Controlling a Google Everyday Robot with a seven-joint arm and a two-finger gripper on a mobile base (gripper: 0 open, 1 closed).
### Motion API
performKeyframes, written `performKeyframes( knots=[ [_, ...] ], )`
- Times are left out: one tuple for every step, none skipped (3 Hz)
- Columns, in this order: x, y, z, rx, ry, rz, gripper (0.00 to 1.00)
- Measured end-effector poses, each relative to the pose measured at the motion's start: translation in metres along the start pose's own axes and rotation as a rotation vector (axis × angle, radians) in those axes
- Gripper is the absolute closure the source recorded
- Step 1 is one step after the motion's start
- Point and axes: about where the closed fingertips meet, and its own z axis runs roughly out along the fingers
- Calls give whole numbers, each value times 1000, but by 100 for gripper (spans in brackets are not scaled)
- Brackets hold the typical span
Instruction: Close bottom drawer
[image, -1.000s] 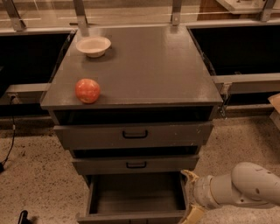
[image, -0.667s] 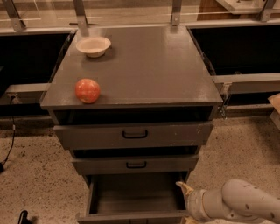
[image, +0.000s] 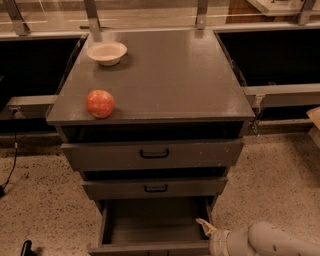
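Observation:
The bottom drawer (image: 150, 248) of the grey cabinet is pulled out, and its deep grey box (image: 155, 220) stands open at the bottom of the camera view. Its front panel is cut off by the frame's lower edge and its handle is out of view. My gripper (image: 206, 228) is low at the right, at the inner right side of the open drawer near its front corner. The pale arm (image: 265, 242) reaches in from the bottom right.
The middle drawer (image: 156, 188) and the top drawer (image: 154, 153) stick out slightly, each with a black handle. A red apple (image: 100, 103) and a white bowl (image: 107, 52) sit on the cabinet top (image: 165, 75). Speckled floor lies on both sides.
My arm and gripper have moved left and lower, from beside the drawer's right side to its right front corner. The drawer has not visibly moved.

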Motion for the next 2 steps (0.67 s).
performKeyframes(
  knots=[
    [18,-11,11,18,24,3,0],
    [55,-21,36,54,77,1,19]
  ],
)
